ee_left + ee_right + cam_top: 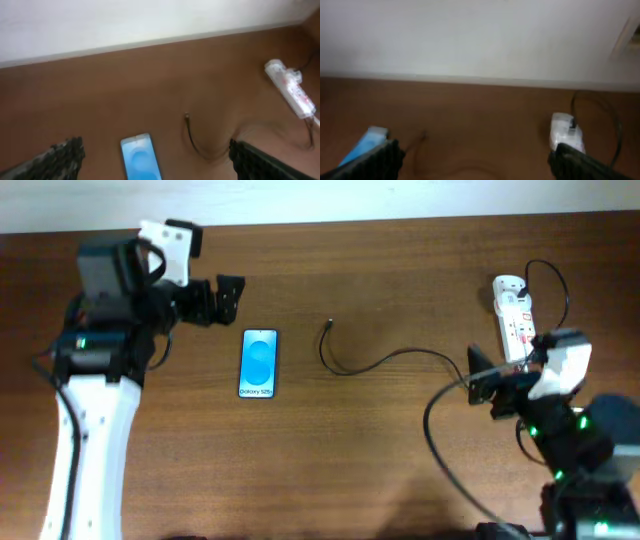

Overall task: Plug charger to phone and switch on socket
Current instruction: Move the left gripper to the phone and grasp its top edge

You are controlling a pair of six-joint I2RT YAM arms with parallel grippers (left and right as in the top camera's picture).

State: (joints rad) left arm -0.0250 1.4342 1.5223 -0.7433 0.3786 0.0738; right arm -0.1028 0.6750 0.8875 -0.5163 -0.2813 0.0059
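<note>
The phone [259,362] lies flat on the wooden table, blue screen up; it also shows in the left wrist view [140,161] and at the left edge of the right wrist view [366,142]. The charger, a thin black cable [385,360], runs from its connector tip [329,325] to the right, and its black plug sits in the socket [514,315], a white power strip at the far right. My left gripper [224,297] is open and empty, up and left of the phone. My right gripper [478,380] is open and empty, just below the socket.
A pale wall [470,35] borders the table's far edge. The socket's thick white cord [316,125] leaves its near end. A black cable loop [440,440] curls on the table by my right arm.
</note>
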